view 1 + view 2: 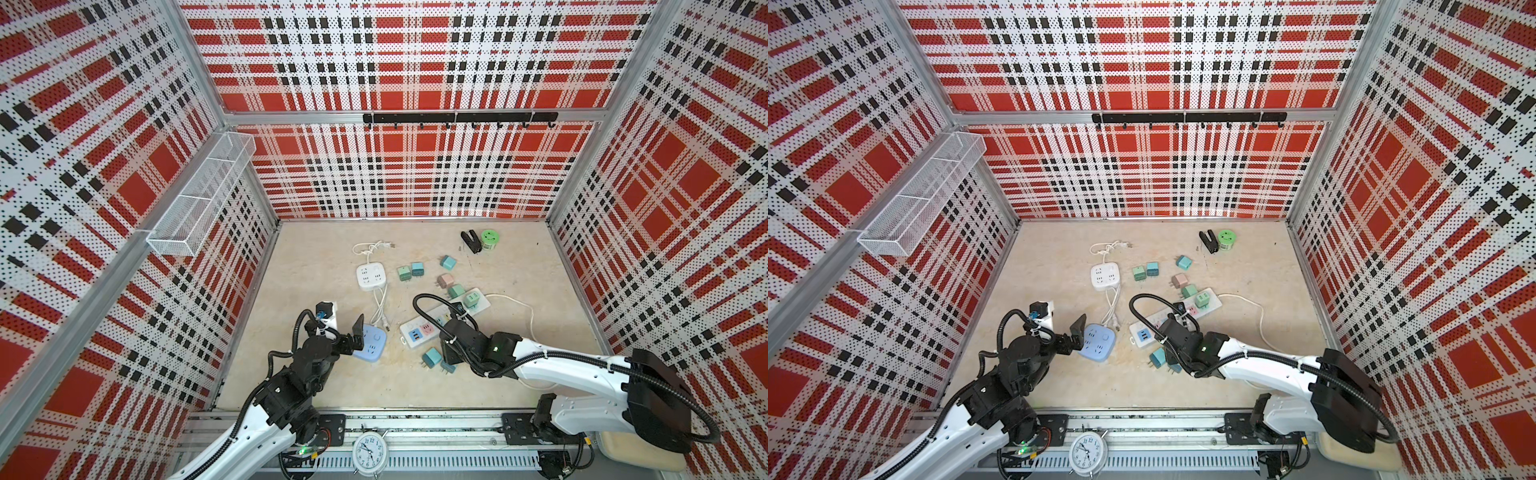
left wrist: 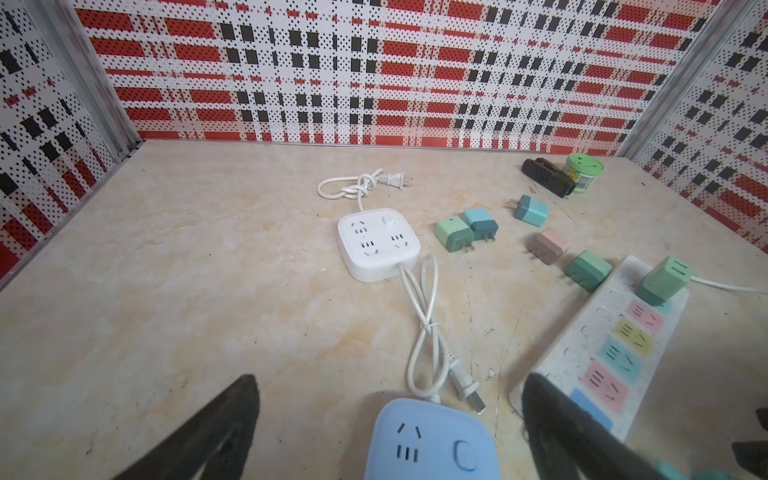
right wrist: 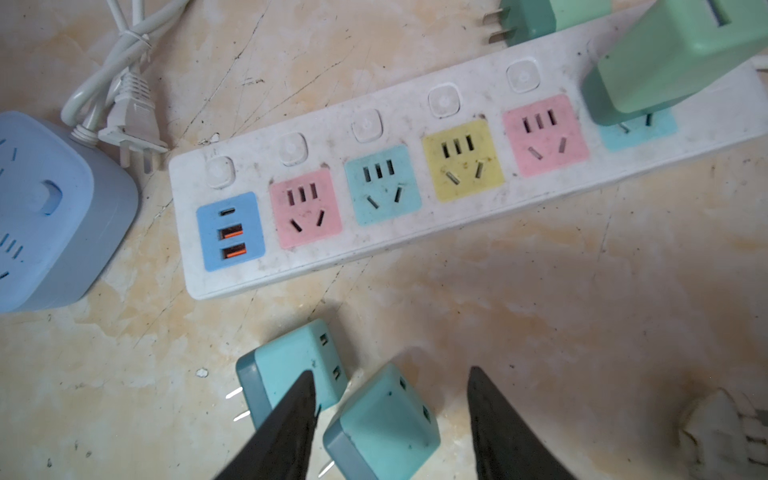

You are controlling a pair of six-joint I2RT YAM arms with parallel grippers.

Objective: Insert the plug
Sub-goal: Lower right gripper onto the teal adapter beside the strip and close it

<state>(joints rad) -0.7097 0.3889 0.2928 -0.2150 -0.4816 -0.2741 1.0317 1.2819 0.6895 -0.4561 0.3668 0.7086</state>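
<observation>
no text legible — clock (image 1: 370,453) numerals, green tin (image 2: 584,172) label too small.

1. A white alarm clock (image 1: 370,453) is sitting at six o'clock, just past the near edge of the table (image 1: 353,386).
2. A white mesh basket (image 1: 203,195) is hanging on the side wall at about ten o'clock.
3. A black hook rail (image 1: 459,118) is running across the back wall at twelve o'clock.
4. A green round tub (image 1: 493,238) is standing at one o'clock, with a black clip (image 1: 471,242) lying just beside it.
5. A cream pad (image 1: 615,451) is peeking out at five o'clock.
6. Red, white and black plaid panels (image 1: 415,62) are closing in three sides.
</observation>
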